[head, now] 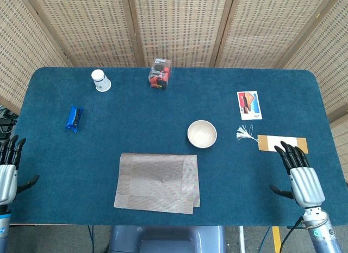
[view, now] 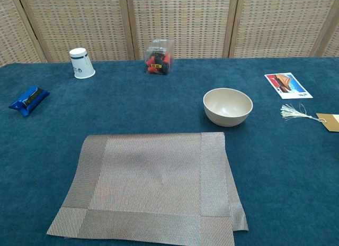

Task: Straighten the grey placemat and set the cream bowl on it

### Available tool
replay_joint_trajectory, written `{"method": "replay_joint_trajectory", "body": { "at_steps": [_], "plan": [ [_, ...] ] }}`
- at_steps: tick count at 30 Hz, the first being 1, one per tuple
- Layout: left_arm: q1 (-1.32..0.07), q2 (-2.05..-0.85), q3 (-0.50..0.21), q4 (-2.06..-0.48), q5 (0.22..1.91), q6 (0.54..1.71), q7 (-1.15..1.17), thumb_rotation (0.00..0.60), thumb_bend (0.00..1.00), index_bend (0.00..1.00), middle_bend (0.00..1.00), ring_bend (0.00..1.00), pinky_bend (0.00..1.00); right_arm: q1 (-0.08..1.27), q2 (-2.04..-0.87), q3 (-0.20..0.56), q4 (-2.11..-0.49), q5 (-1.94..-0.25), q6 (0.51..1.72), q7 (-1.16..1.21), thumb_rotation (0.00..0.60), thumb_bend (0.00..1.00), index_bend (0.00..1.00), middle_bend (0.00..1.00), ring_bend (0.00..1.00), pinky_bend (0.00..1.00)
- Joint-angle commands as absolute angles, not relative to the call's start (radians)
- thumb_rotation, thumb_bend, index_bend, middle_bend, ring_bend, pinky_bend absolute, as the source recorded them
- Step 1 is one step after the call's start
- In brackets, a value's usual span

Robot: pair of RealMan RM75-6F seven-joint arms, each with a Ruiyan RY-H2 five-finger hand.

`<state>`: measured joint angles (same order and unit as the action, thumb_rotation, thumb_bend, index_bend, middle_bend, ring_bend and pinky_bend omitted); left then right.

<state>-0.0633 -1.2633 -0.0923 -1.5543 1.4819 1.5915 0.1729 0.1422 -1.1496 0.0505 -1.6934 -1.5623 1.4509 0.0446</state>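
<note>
The grey placemat (head: 157,182) (view: 151,185) lies near the table's front edge folded in half with the fold along its far edge. Just beyond its far right corner stands the cream bowl (head: 202,134) (view: 228,106), upright and empty. My left hand (head: 7,170) hovers at the front left edge of the table, fingers straight and apart, holding nothing. My right hand (head: 299,174) is at the front right, fingers extended and spread, also empty. Both hands are well away from the mat and the bowl. The chest view shows neither hand.
A white paper cup (head: 100,80) lies at the back left, a clear box (head: 160,73) of red items at the back middle. A blue snack packet (head: 74,118) sits at the left. A picture card (head: 249,105) and a tan tasselled bookmark (head: 280,143) lie at the right.
</note>
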Motion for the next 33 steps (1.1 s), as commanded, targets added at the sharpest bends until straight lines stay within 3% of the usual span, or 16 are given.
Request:
{"method": "replay_joint_trajectory", "body": {
  "at_steps": [1, 25, 33],
  "plan": [
    [-0.064, -1.264, -0.092, -1.554, 1.483, 1.591, 0.174, 0.600, 0.00, 0.01, 0.00, 0.00, 0.00, 0.142, -1.149, 0.051, -1.694, -1.562, 1.451, 0.045, 0.600, 0.10, 0.04, 0.00, 0.00, 0.00],
    [-0.074, -1.256, -0.079, -1.551, 1.507, 1.572, 0.139, 0.600, 0.00, 0.01, 0.00, 0.00, 0.00, 0.141, -1.146, 0.054, -1.696, -1.559, 1.454, 0.052, 0.600, 0.11, 0.04, 0.00, 0.00, 0.00],
    [-0.109, -1.247, -0.007, -1.495, 1.664, 1.555, 0.051, 0.600, 0.00, 0.09, 0.00, 0.00, 0.00, 0.139, -1.140, 0.051, -1.696, -1.567, 1.458, 0.065, 0.600, 0.10, 0.04, 0.00, 0.00, 0.00]
  ]
}}
